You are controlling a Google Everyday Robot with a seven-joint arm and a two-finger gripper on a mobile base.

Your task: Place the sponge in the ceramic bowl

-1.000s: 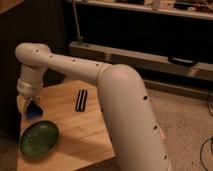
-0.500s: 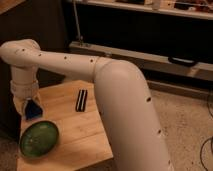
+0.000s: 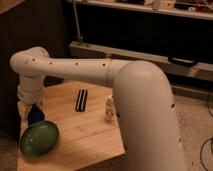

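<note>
My gripper (image 3: pixel 30 112) hangs from the white arm at the table's left side, just above the far rim of the ceramic bowl (image 3: pixel 40 140). That bowl is a wide, glossy green dish at the front left corner. The sponge (image 3: pixel 35 116), a small dark blue chunk, sits between the fingers, and the gripper is shut on it. It hangs a little above and behind the bowl's rim. The bowl holds nothing that I can see.
A flat black block with a white stripe (image 3: pixel 81 99) lies mid-table. A small translucent white cup (image 3: pixel 109 109) stands to its right, close to the arm's thick link. The wooden table (image 3: pixel 85 135) ends at dark cabinets behind and a speckled floor to the right.
The wrist swung left and then back to the right. It has stayed at about the same height, near the bowl's far rim. The bowl, block and cup have not moved.
</note>
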